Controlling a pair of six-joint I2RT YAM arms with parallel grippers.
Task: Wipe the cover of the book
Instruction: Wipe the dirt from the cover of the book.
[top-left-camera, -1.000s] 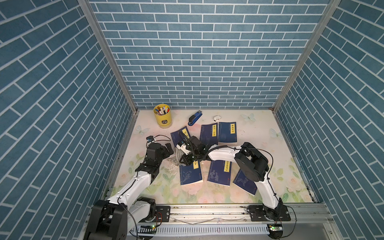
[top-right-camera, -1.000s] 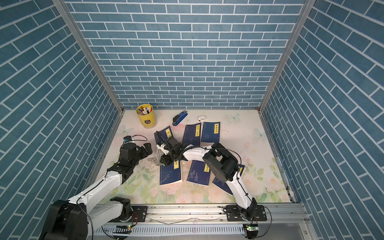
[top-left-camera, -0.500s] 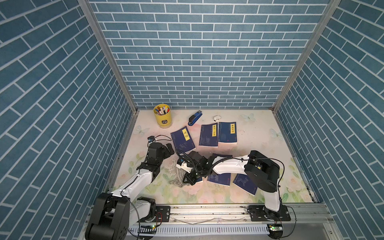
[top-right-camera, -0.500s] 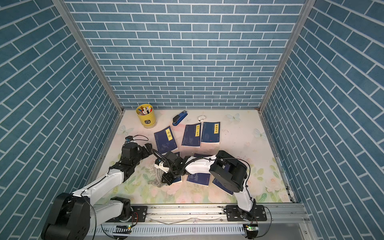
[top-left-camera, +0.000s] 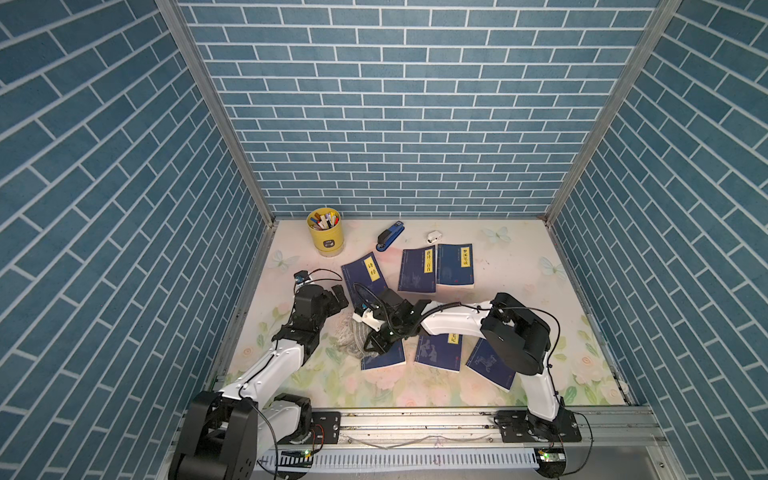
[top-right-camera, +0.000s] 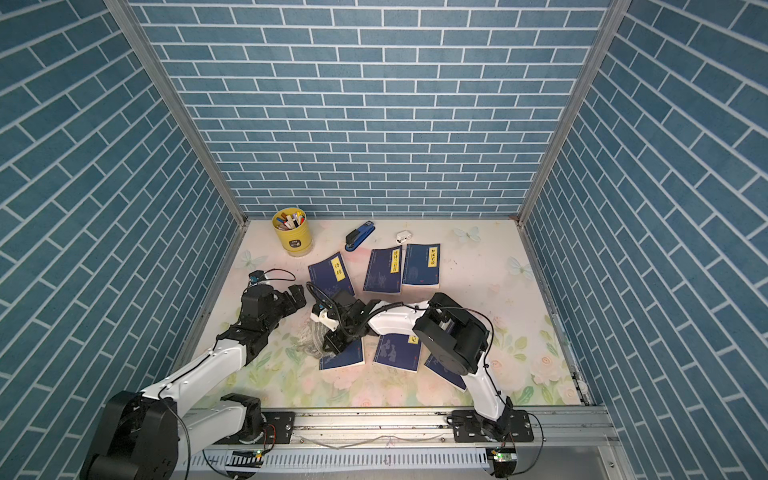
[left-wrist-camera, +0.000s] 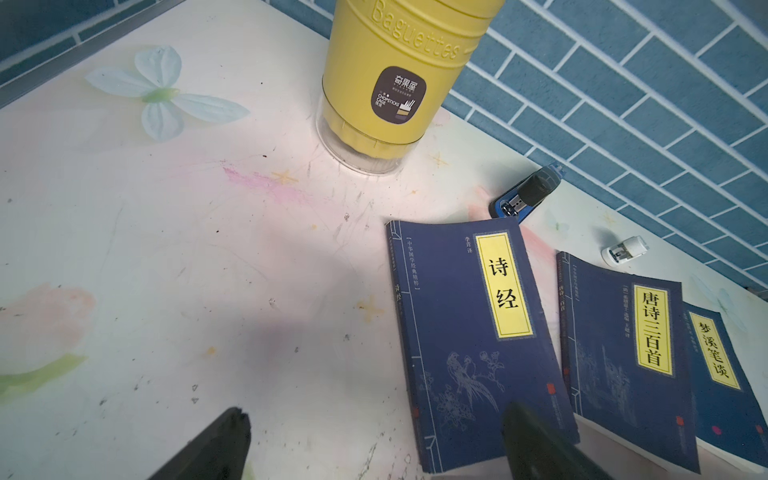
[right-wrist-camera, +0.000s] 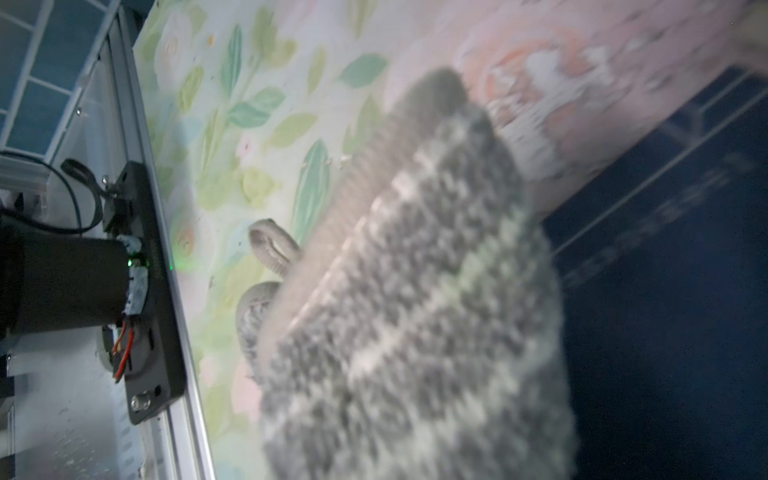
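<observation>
Several dark blue books lie on the floral table. My right gripper (top-left-camera: 376, 344) (top-right-camera: 334, 341) is shut on a grey checked cloth (top-left-camera: 352, 337) (top-right-camera: 311, 337) (right-wrist-camera: 415, 291), pressing it onto the far left corner of the near-left book (top-left-camera: 386, 359) (top-right-camera: 345, 360) (right-wrist-camera: 665, 332). The cloth hangs off that book's left edge onto the table and hides the right fingers in the wrist view. My left gripper (top-left-camera: 338, 298) (top-right-camera: 297, 296) (left-wrist-camera: 374, 415) stands open and empty, by the near left corner of the back-left book (top-left-camera: 365, 276) (left-wrist-camera: 469, 332).
Against the back wall stand a yellow pen cup (top-left-camera: 325, 230) (left-wrist-camera: 395, 75), a blue stapler (top-left-camera: 390, 236) and a small white object (top-left-camera: 434, 237). Two more books (top-left-camera: 436, 270) lie at the back and two (top-left-camera: 440, 351) under my right arm. A metal rail (top-left-camera: 415, 419) runs along the front.
My right gripper has carried the cloth from beside the back-left book toward the front onto the near-left book, then edged slightly back. The left arm has hardly moved.
</observation>
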